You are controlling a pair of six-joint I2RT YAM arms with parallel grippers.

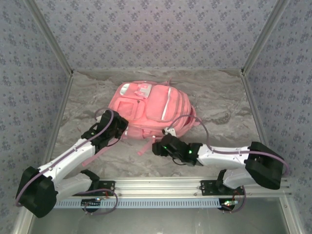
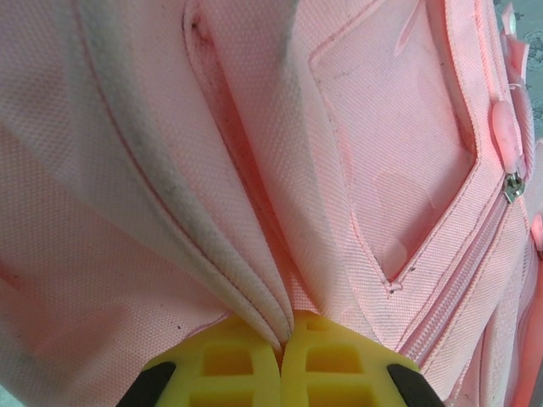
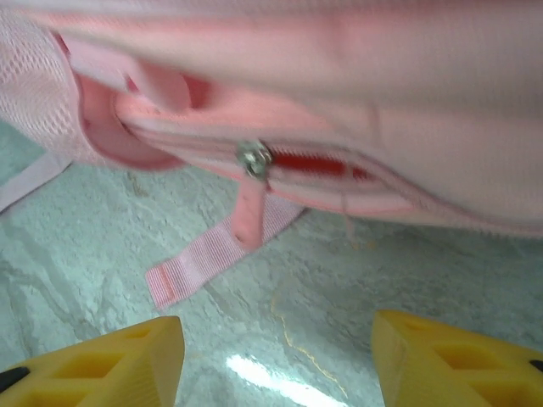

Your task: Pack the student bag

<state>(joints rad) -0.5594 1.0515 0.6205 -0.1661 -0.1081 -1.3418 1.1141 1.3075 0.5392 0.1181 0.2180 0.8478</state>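
The student bag is a pink backpack lying flat in the middle of the marbled table. My left gripper is at its near left edge. In the left wrist view this gripper is shut on a pinched fold of the bag's fabric. My right gripper sits just off the bag's near edge, and in the right wrist view it is open over bare table, holding nothing. Ahead of it are a metal zipper slider with a pink pull tab and a partly open zip showing red inside.
A loose pink webbing strap lies on the table in front of my right gripper. Patterned walls close the table on the left, back and right. A metal rail with both arm bases runs along the near edge.
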